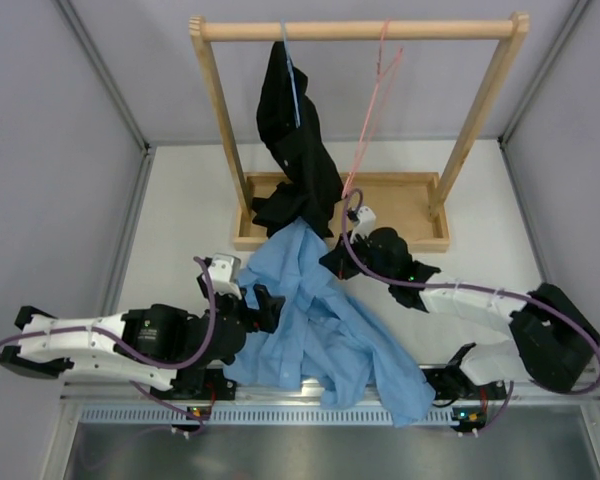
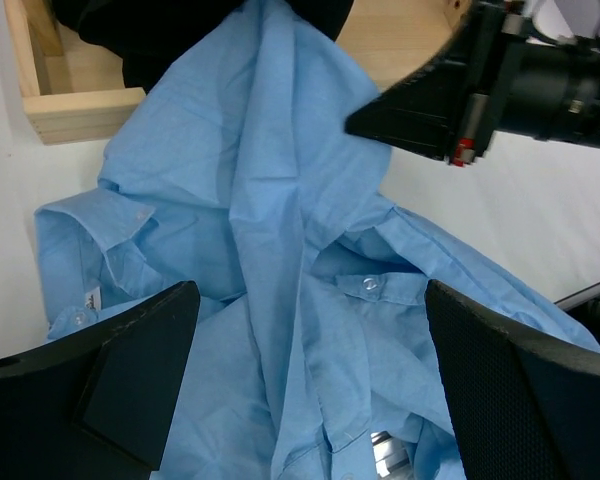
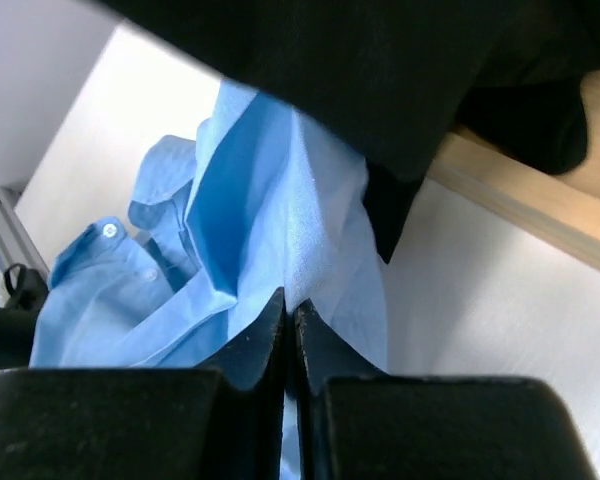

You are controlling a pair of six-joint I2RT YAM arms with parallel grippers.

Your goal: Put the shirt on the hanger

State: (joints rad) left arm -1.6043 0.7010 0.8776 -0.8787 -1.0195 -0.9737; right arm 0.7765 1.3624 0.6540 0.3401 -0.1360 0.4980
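2 arms [image 1: 90, 345] [image 1: 470, 298] extended toward shirt [image 1: 325, 335].

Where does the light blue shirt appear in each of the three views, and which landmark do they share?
Top external: the shirt lies low in the middle, between the two arms.
Left wrist: the shirt fills the centre and bottom.
Right wrist: the shirt is centre left, under the black garment.
Shared landmark: the wooden rack base, at top left in the left wrist view and at the right in the right wrist view.
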